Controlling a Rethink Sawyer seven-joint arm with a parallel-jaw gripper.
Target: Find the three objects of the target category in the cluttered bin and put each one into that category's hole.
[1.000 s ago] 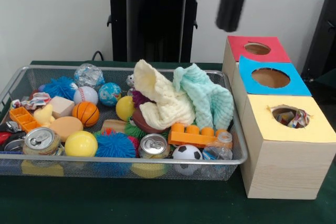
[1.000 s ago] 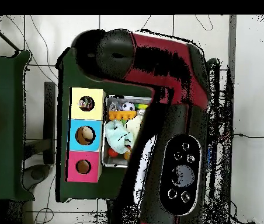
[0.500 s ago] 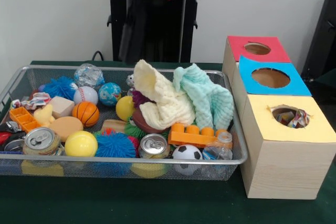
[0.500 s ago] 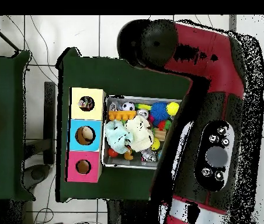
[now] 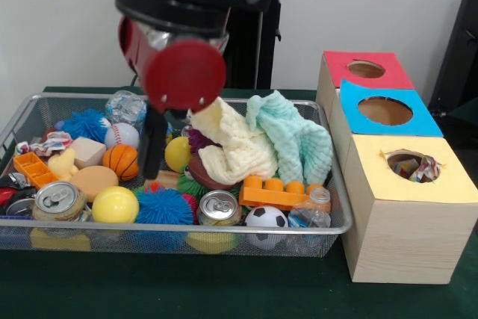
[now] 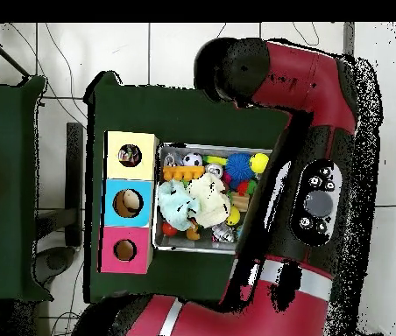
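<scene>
The wire-mesh bin (image 5: 187,228) is full of clutter; it also shows in the overhead view (image 6: 184,248), with its right part under the arm. One crumpled printed wrapper (image 5: 51,142) lies at the bin's left end. Another wrapper (image 5: 420,168) sits in the ragged hole (image 5: 407,160) of the yellow-topped box (image 5: 403,207), also seen from overhead (image 6: 130,156). A third wrapper is not visible. My gripper (image 5: 152,162) hangs as a dark shape from the red joint, well above the bin's left-middle, between the basketball (image 5: 121,160) and a yellow ball (image 5: 178,154). The arm hides it from overhead.
A cream cloth (image 5: 228,140) and a mint cloth (image 5: 295,136) are heaped in the bin's middle. Two cans (image 5: 58,199) (image 5: 218,207), several balls and an orange brick (image 5: 272,193) fill the front. The blue-topped box (image 5: 385,110) and the red-topped box (image 5: 366,70) stand behind the yellow one.
The arm has swung from above the boxes across to the bin's left-middle and come down, so the gripper now hangs well above the balls.
</scene>
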